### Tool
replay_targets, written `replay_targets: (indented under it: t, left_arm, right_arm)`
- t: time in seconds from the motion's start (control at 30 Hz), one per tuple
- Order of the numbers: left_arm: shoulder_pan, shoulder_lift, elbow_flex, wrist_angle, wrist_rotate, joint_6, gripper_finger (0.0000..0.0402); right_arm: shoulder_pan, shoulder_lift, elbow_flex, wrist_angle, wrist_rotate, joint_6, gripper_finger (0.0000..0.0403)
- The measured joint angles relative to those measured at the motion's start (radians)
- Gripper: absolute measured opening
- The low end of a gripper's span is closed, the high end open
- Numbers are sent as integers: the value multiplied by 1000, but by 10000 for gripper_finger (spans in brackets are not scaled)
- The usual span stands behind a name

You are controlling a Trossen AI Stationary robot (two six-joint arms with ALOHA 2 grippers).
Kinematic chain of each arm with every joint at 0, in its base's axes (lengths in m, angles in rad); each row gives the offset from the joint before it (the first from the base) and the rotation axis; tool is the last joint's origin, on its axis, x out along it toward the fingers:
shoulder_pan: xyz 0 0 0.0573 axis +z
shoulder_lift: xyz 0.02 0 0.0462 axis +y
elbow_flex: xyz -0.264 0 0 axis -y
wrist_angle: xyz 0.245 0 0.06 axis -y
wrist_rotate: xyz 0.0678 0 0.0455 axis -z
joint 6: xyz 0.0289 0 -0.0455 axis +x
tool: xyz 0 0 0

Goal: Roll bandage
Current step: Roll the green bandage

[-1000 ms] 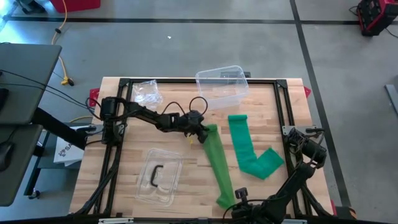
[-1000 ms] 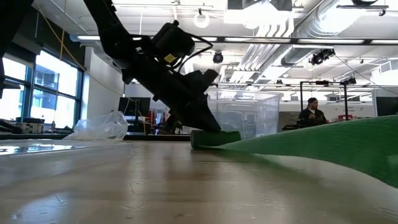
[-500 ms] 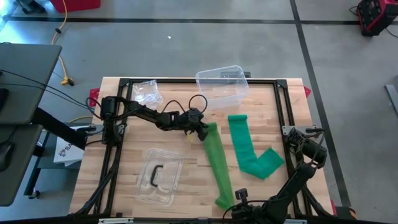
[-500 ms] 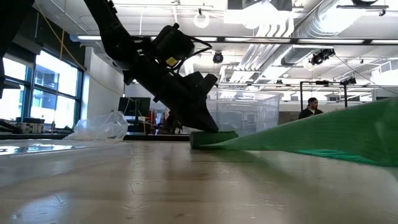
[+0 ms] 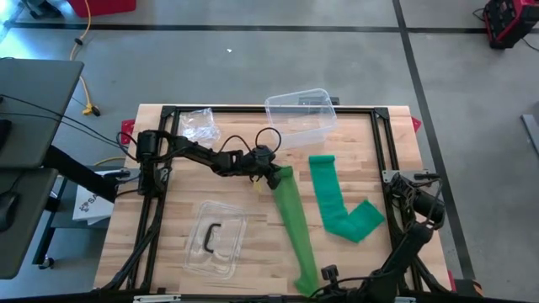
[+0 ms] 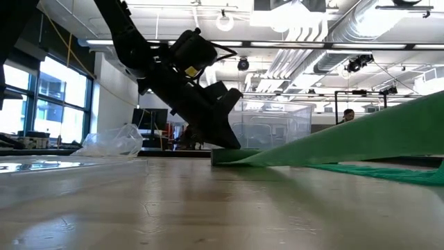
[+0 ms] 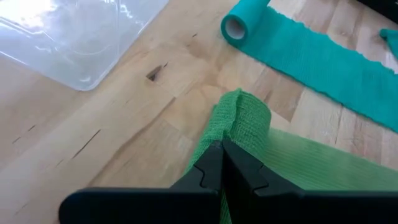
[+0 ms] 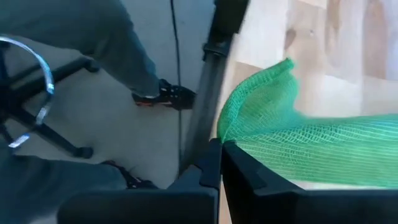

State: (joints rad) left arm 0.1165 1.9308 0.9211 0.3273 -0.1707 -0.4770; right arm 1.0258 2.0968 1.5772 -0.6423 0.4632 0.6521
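My left gripper (image 5: 274,178) pinched on far end of bandage (image 5: 293,219), mid-table (image 5: 168,244). Right gripper (image 8: 221,155) clamps near end at front edge; its wrist view shows this, plus shoe (image 8: 166,94) on floor. Left wrist view shows second bandage (image 7: 311,56). Left arm stretched low; right arm folded.

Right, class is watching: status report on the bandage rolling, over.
Left tool shut on green bandage far end. Right tool shut on its near end, lifted off table. Second bandage lies alongside, clear.
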Motion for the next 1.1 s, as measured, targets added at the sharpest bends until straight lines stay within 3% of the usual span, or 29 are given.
replay_targets:
  t: [0.4,0.67,1.1]
  left_arm:
    - [2,0,0,-46,-50,8,0]
    - [-18,0,-2,-35,-59,-6,0]
    - [-83,5,-5,78,-49,2,0]
  right_arm:
    - [25,0,0,41,-71,107,0]
    - [-2,0,-1,32,-1,-9,0]
    - [-61,0,-2,-40,-1,-95,0]
